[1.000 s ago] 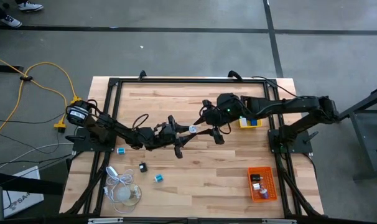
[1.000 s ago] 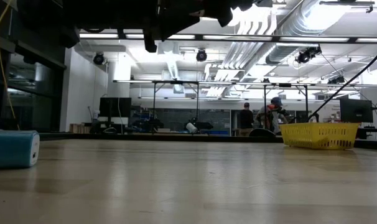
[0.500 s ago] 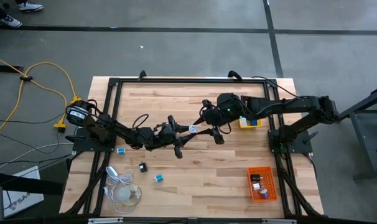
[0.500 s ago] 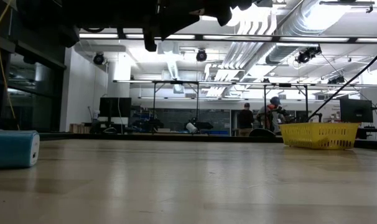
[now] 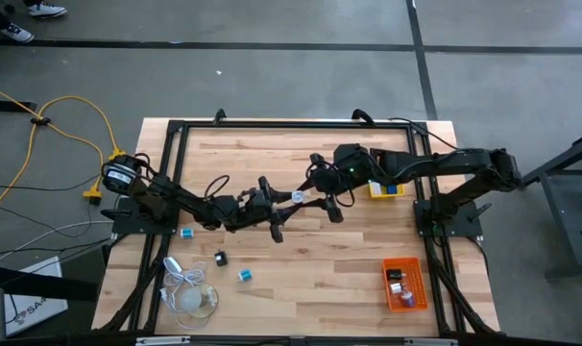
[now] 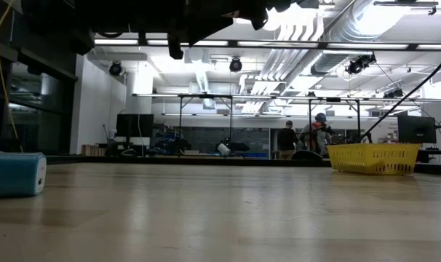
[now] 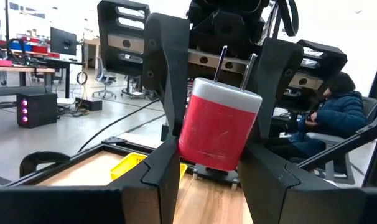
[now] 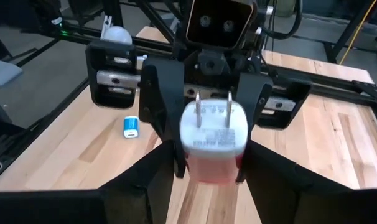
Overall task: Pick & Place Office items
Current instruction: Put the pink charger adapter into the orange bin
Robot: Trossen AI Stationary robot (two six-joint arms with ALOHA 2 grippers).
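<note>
Seen from overhead: wooden counter [image 5: 301,259] inside a black frame, two dark arms meeting just left of centre, raised above the boards. Between them, a red plug adapter with a white prong face [image 5: 298,199], gripped by the left tool only. Left tool [image 5: 289,202], reaching in from nine o'clock, pinched on the red body [image 7: 217,132]; metal prongs pointing up. Right tool [image 5: 306,200], reaching in from three o'clock, part open around the same adapter [image 8: 212,138], not yet closed on it, white pronged end facing its own wrist camera.

Elsewhere on the counter, clock directions taken from the overhead view's centre: small blue charger block [image 5: 187,233] toward eight o'clock, just beside the left arm; tiny black piece [image 5: 220,258] and tiny teal piece [image 5: 244,276] toward seven o'clock, each apart from the other. White round bulb-like item with coiled white cord [image 5: 187,293] at the seven o'clock corner. Yellow tray [image 5: 386,189] toward three o'clock, partly under the right arm, a blue piece inside. Orange tray [image 5: 406,284] toward four o'clock, holding a few small pieces, colours hard to tell.

From counter height: blue charger block [image 6: 15,173] at far left, yellow tray [image 6: 373,158] at far right, people in the room beyond.
</note>
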